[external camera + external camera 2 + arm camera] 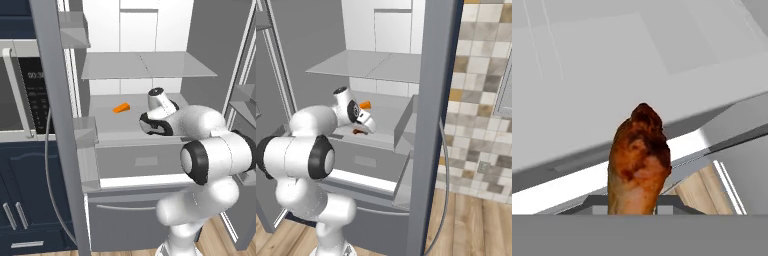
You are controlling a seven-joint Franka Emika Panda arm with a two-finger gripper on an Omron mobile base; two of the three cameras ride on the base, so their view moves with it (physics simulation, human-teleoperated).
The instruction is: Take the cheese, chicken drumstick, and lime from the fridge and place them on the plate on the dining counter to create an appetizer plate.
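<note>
My gripper (634, 206) is shut on the chicken drumstick (639, 160), a reddish-brown piece that stands up between the fingers. In the right base view the drumstick (359, 131) hangs under the hand, just in front of the fridge (381, 65) and over its middle shelf edge. The cheese (121, 107), an orange wedge, lies on that middle shelf, behind and left of the hand; it also peeks past the wrist as the cheese (365, 105). The lime, the plate and the dining counter are out of view.
The fridge doors (55, 110) (436, 100) stand open on both sides of the arm. A grey drawer (145, 160) sits under the shelf. A microwave (30, 90) and navy cabinets (20, 200) are to the left, a tiled wall (481, 100) to the right.
</note>
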